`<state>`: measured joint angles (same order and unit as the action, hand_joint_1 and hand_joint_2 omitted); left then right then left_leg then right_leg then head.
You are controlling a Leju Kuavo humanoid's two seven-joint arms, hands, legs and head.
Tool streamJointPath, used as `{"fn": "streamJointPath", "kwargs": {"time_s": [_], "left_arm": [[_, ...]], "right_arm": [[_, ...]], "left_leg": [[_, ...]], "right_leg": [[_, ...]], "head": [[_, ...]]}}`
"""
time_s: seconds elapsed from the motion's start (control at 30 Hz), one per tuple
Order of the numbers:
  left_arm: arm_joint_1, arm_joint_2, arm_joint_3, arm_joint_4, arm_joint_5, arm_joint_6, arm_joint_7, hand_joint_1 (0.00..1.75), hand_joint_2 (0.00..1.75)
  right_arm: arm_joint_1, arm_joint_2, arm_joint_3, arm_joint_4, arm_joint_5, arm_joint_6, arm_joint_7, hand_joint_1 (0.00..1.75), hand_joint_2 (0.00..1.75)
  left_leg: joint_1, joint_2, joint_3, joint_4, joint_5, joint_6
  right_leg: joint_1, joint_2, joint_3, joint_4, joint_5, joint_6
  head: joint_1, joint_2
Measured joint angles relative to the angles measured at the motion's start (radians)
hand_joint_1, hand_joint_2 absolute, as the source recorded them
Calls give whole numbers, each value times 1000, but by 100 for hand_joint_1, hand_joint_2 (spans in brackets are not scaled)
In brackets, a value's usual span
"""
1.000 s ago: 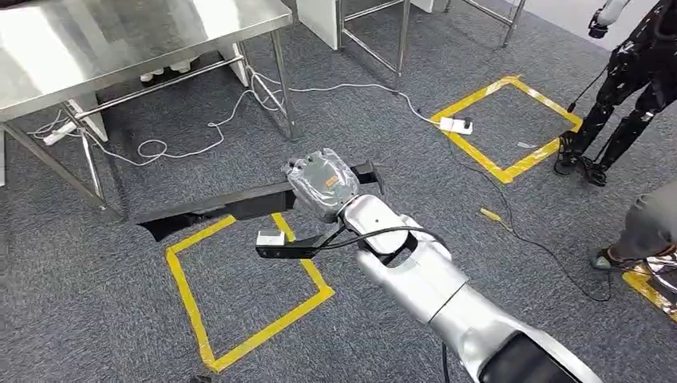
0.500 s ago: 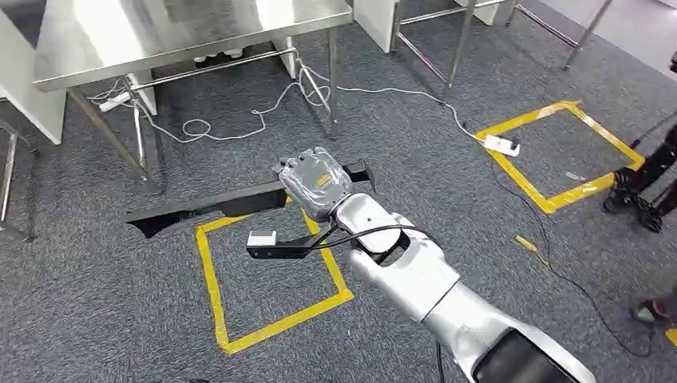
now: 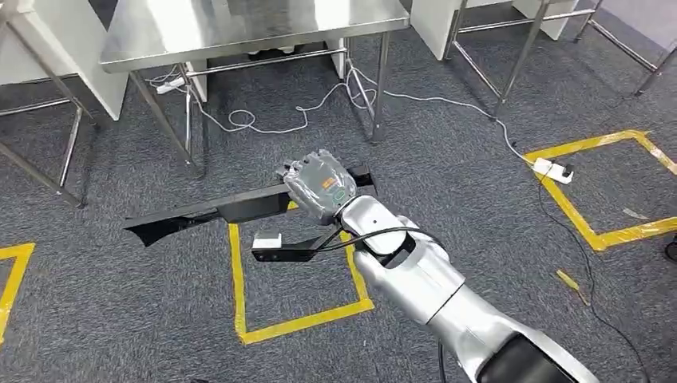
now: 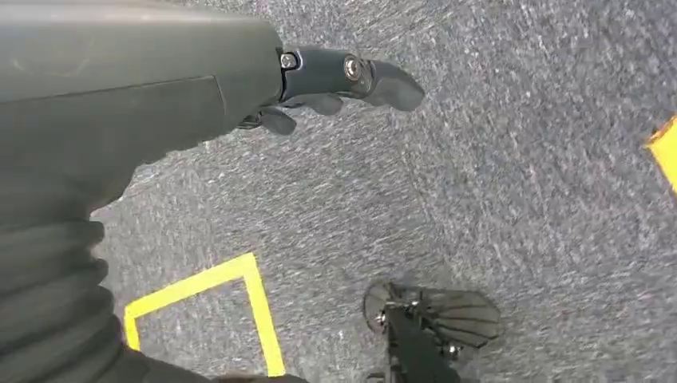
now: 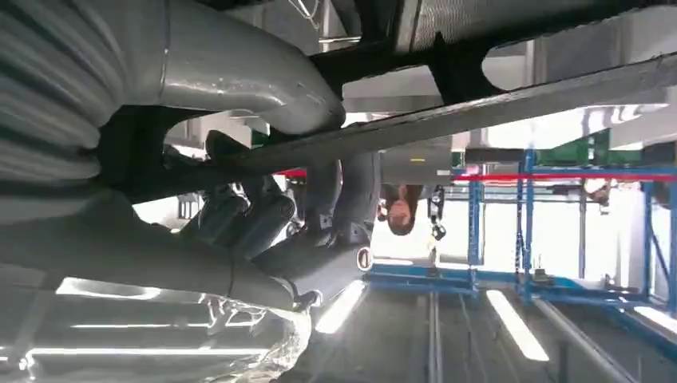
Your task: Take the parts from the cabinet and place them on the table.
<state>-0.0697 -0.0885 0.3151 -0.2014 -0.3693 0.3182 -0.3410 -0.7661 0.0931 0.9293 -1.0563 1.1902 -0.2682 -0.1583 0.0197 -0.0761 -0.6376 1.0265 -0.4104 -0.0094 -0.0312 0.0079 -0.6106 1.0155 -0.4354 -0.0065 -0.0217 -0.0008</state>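
Two views are giving us different halves: from the head we are seeing our right hand holding a long black part level above the grey carpet, while the right wrist view is showing the fingers wrapping around that bar. Our left hand is hanging over the carpet, fingers apart, holding nothing. Ahead, the steel bench is standing well apart from the part, with open carpet between.

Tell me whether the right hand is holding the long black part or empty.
Holding it. The right hand grips the long black part, carried roughly level above the carpet.
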Motion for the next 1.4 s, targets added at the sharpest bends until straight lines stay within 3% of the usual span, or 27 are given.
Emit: {"fn": "streamJointPath", "kwargs": {"time_s": [0.03,0.07,0.13,0.17,0.2,0.23,0.3,0.33,0.37,0.43,0.47,0.53,0.57,0.67,0.7,0.73,0.8,0.83,0.87,0.9,0.93,1.03,1.17,1.23,1.3,1.33,1.4], "left_arm": [[-1,-2,0,0,-2,-3,2,0,175],[-2,-2,0,0,-3,-9,3,0,175],[-4,-2,0,0,-7,-23,4,0,175],[-3,-2,0,0,-8,-23,5,0,175],[-3,-2,0,0,-8,-23,5,0,175],[-3,-2,1,0,-8,-21,5,0,175],[-4,0,0,0,-11,-13,5,0,175],[-6,7,2,-1,-12,-12,5,0,175],[-8,6,2,-1,-13,-12,5,0,175],[-12,7,3,-2,-17,-8,6,0,175],[-12,8,5,-2,-17,-4,7,0,175],[-13,5,8,-2,-18,-3,7,0,175],[-14,5,9,-2,-18,-3,7,0,175],[-17,4,10,-2,-18,-3,6,0,175],[-16,3,10,-2,-18,-3,6,0,175],[-14,2,10,-2,-18,-3,6,0,175],[-15,-2,10,-2,-20,-3,6,0,175],[-14,-2,10,-2,-21,-2,6,0,175],[-15,-2,10,-2,-21,-2,6,0,175],[-15,-3,10,-2,-21,0,6,0,175],[-13,-3,10,-2,-21,1,6,0,175],[-13,-1,11,-2,-21,6,6,0,175],[-14,-2,12,-2,-23,7,6,0,175],[-13,-2,13,-2,-23,7,7,0,175],[-14,-2,14,-2,-23,7,7,0,175],[-14,0,15,-2,-23,7,7,0,175],[-17,3,17,-2,-25,7,7,0,175]], "right_arm": [[-1,3,0,-1,1,0,0,175,175],[-2,3,0,-1,2,1,-1,175,175],[-2,2,0,-1,3,9,-1,175,175],[0,2,2,-1,4,12,-1,175,175],[0,2,3,-1,6,17,-1,175,175],[0,2,3,-1,7,17,-2,175,175],[-2,3,3,-5,7,19,-2,175,175],[-4,3,3,-6,7,19,-2,175,175],[-6,2,3,-6,7,20,-2,175,175],[-5,3,3,-8,9,25,-2,175,175],[-3,2,3,-8,11,26,-2,175,175],[-7,0,3,-10,12,28,-2,175,175],[-9,0,3,-11,12,28,-2,175,175],[-5,-10,4,-12,12,29,-2,175,175],[-3,-14,4,-12,14,29,-2,175,175],[-1,-16,4,-12,15,29,-2,175,175],[-1,-16,4,-12,16,29,-1,175,175],[-1,-17,4,-12,16,29,-1,175,175],[-1,-18,4,-12,16,29,0,175,175],[-2,-17,5,-13,17,29,0,175,175],[0,-19,4,-13,18,29,2,175,175],[-1,-19,4,-14,20,29,5,175,175],[-1,-16,5,-15,21,29,6,175,175],[4,-17,5,-14,23,29,7,175,175],[4,-14,5,-15,24,29,7,175,175],[2,-14,5,-15,24,29,8,175,175],[0,-14,5,-15,25,29,9,175,175]], "left_leg": [[-3,44,-17,42,-27,-6],[-1,59,-39,91,-55,-10],[3,73,-132,270,-128,-16],[3,73,-154,307,-132,-17],[3,73,-154,295,-110,-15],[3,73,-130,240,-73,-9],[-4,80,-30,55,14,13],[-15,96,0,5,5,30],[-19,102,1,1,-2,32],[-26,92,8,-22,-3,46],[-28,90,11,-31,-5,52],[-19,79,52,-49,6,64],[-19,77,52,-49,11,68],[-18,63,52,-48,7,65],[-17,58,54,-48,5,62],[-16,54,57,-47,1,58],[-12,48,65,-44,-8,45],[-12,46,66,-40,-14,36],[-14,44,66,-35,-19,29],[-16,45,58,-37,-24,22],[-14,46,62,-29,-24,16],[-6,61,59,-3,-43,1],[0,72,-102,267,-155,-15],[0,72,-119,251,-117,-10],[-3,72,-49,80,-4,9],[-9,77,-12,-8,48,27],[-24,84,-7,-22,16,39]], "right_leg": [[0,-1,3,0,-3,-7],[2,-2,5,0,-3,-10],[7,-9,6,0,-7,-17],[9,-11,6,0,-7,-18],[11,-12,6,0,-8,-18],[13,-12,8,0,-12,-18],[17,-14,18,-1,-16,-19],[16,-16,22,-3,-19,-16],[26,-17,22,-3,-22,-11],[21,-26,32,8,-4,6],[27,-26,37,9,5,24],[25,-20,27,28,-23,25],[25,-15,9,62,-43,19],[15,-11,-118,278,-125,23],[13,-11,-134,281,-118,35],[11,-11,-122,235,-92,42],[1,-11,-52,54,-1,75],[-3,-11,-27,-22,37,80],[7,-12,-32,-24,9,51],[11,-11,-16,-22,9,28],[8,-9,-21,-23,26,15],[2,-8,0,-24,24,-5],[11,-8,14,-24,9,-25],[16,-7,25,-24,0,-25],[24,-6,45,-24,-12,-23],[23,-6,53,-26,-17,-23],[20,-7,53,-31,-21,-15]], "head": [[-10,0],[-10,0],[-10,0],[-10,0],[-10,0],[-10,0],[-10,0],[-6,0],[-7,0],[-10,0],[-6,0],[-6,0],[-6,0],[-3,0],[-3,0],[-2,0],[-3,0],[0,0],[0,0],[0,0],[-3,0],[-1,0],[-5,0],[-6,0],[-5,0],[-5,0],[-1,0]]}}
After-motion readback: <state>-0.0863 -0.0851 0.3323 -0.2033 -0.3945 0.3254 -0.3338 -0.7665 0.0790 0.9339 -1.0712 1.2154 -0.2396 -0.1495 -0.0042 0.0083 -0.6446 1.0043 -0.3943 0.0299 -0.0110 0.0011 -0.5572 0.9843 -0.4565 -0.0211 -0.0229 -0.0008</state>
